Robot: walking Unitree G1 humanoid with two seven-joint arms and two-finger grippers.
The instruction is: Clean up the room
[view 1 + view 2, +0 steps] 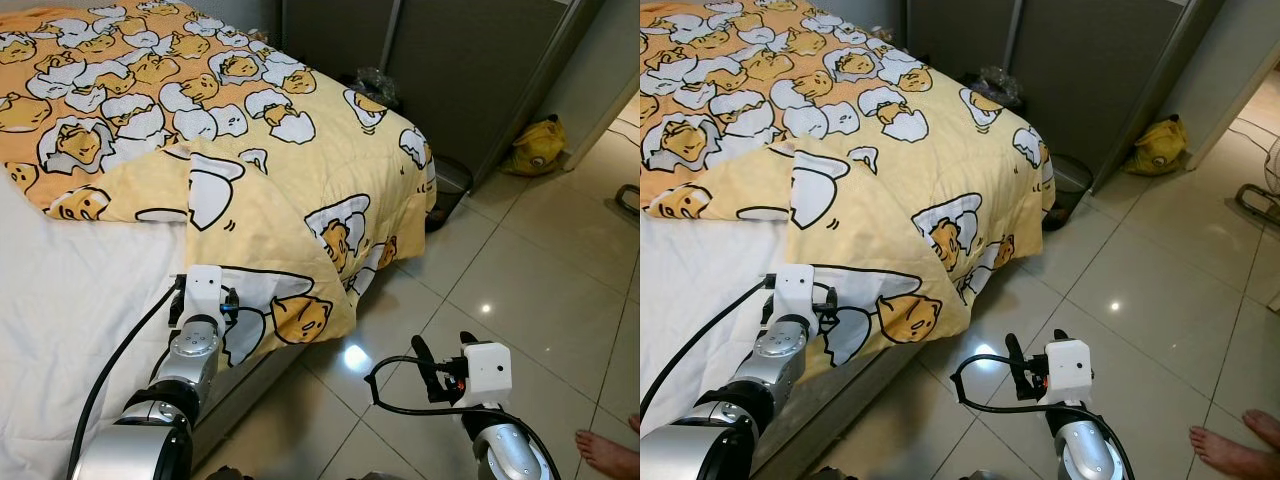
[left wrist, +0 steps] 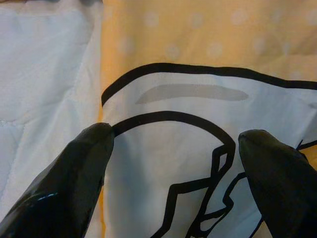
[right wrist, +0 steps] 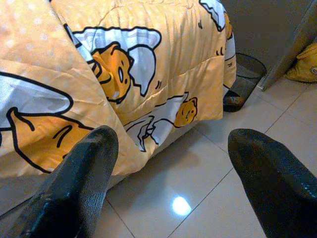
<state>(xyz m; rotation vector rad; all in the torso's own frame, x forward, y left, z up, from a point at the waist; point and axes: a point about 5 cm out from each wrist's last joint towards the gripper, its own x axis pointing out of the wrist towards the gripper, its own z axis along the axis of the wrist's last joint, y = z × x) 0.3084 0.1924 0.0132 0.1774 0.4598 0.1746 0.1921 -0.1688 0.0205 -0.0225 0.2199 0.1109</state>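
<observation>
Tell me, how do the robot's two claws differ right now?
The left claw is over the bed, fingers spread above the yellow quilt near its edge by the white sheet. The right claw hangs lower, over the tiled floor beside the bed, with nothing near its fingers. Both are open and empty.

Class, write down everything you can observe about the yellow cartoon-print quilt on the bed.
The quilt looks like soft, stitched fabric, yellow-orange with cartoon egg-yolk figures in white shells. It lies mostly spread out over the white mattress, one corner folded back toward the bed, its edge drooping over the side toward the tiled floor. The left pincer, open, rests against the fold; the right pincer hangs open over the tiles beside it.
</observation>
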